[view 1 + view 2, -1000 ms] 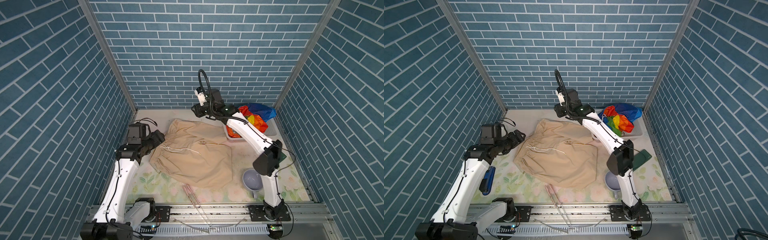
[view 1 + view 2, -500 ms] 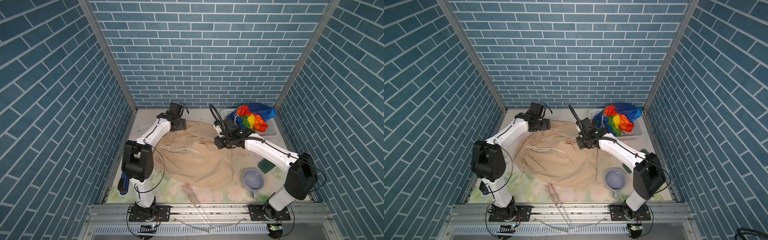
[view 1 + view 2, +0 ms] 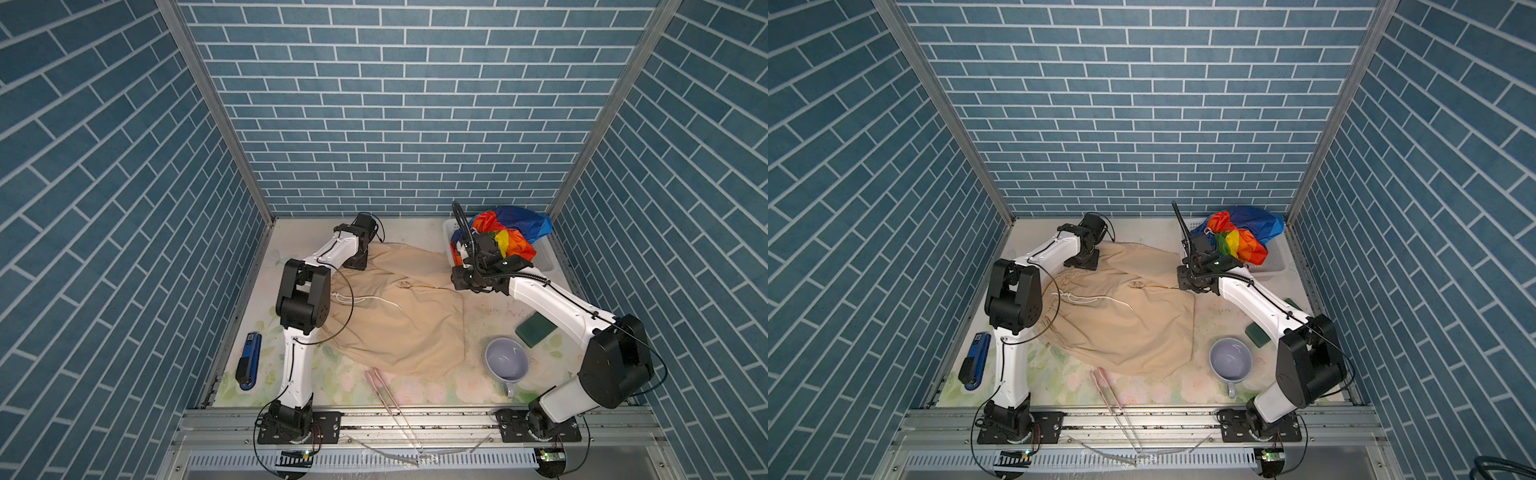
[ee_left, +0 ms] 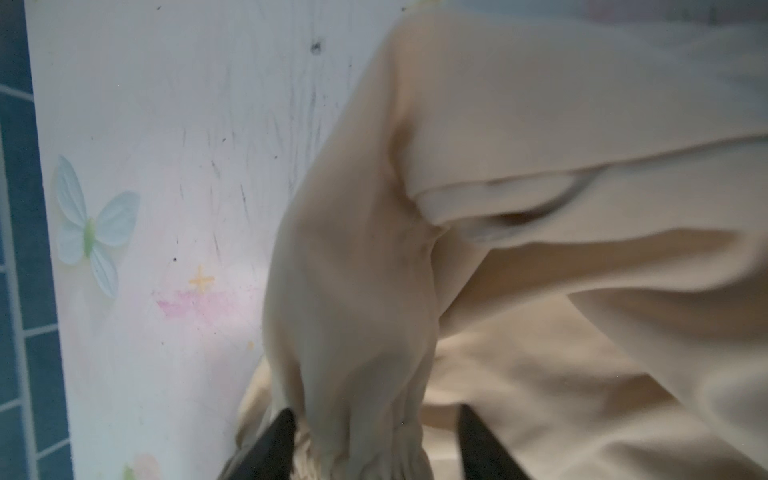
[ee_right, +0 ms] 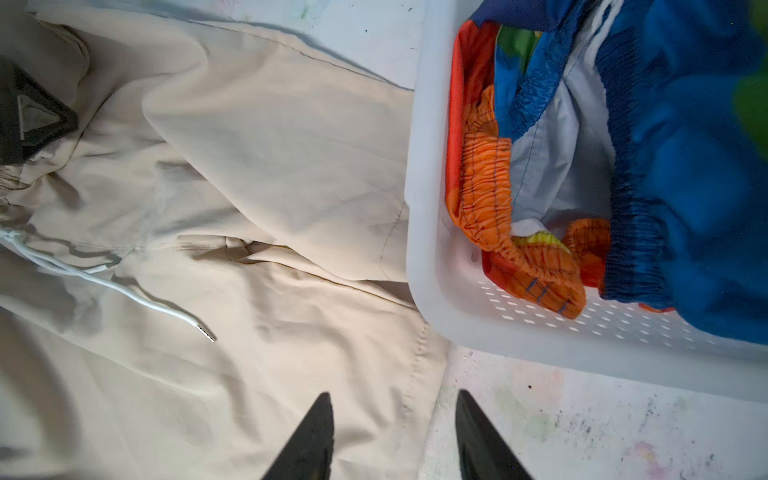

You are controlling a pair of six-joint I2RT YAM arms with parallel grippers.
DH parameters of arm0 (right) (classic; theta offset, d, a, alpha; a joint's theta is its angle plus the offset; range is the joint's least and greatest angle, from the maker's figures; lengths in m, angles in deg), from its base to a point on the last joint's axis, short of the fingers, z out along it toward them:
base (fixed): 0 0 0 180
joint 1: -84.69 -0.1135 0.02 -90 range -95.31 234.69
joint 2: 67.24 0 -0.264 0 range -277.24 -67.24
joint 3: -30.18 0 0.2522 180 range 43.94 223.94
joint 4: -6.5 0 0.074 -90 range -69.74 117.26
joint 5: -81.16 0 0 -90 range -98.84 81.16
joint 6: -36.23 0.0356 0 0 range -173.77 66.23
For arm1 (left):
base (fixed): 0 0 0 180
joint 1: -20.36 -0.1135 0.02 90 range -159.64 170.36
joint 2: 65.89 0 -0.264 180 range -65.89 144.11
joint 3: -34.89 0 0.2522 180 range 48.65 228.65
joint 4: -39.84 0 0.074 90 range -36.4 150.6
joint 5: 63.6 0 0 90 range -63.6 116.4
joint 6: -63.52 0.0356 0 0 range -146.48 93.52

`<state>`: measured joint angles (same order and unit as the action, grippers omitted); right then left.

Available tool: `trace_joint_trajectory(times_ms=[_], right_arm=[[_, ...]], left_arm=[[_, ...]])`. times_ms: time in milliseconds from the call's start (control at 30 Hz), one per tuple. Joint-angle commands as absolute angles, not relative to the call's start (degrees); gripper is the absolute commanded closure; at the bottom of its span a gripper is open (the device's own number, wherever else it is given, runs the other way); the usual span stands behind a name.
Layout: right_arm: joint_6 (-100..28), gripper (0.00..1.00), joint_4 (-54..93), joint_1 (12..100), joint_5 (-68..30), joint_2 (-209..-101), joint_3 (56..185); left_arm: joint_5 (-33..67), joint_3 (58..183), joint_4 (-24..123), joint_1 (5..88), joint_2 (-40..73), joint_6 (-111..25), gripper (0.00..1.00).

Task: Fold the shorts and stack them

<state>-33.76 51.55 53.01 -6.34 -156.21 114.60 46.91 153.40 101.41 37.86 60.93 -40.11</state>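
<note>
At the far end of the table (image 3: 436,390), the left jaws are closing around the gathered waist of the beige shorts (image 3: 395,316) while the right jaws, half-wide, straddle its leg hem beside the basket (image 5: 415,208) holding the rainbow-striped shorts (image 3: 511,232), likely to pull it flat for folding.
</note>
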Motion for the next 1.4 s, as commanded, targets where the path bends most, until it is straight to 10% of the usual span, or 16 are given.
trace_joint_trajectory(times_ms=[0,167,733,867,1367], right_arm=[[-31.16,0.52,50.35,53.5,-7.22,-158.88,114.24],[-30.74,0.52,50.23,53.67,-6.2,-162.09,115.47],[-30.74,0.51,47.96,61.13,-4.58,-172.56,124.64],[-29.5,0.52,47.34,60.99,-7.4,-173.23,125.68],[-32.66,0.53,46.32,48.82,-2.75,-169.28,124.45]], left_arm=[[48.11,157.48,104.71,36.75,62.49,-39.32,0.77],[48.71,161.5,106.18,34.0,61.4,-38.35,1.0],[34.5,161.21,102.16,15.5,64.06,-44.38,1.0],[33.79,163.72,102.66,14.0,65.55,-44.52,0.67],[30.16,169.06,99.5,28.88,59.5,-38.98,0.3]])
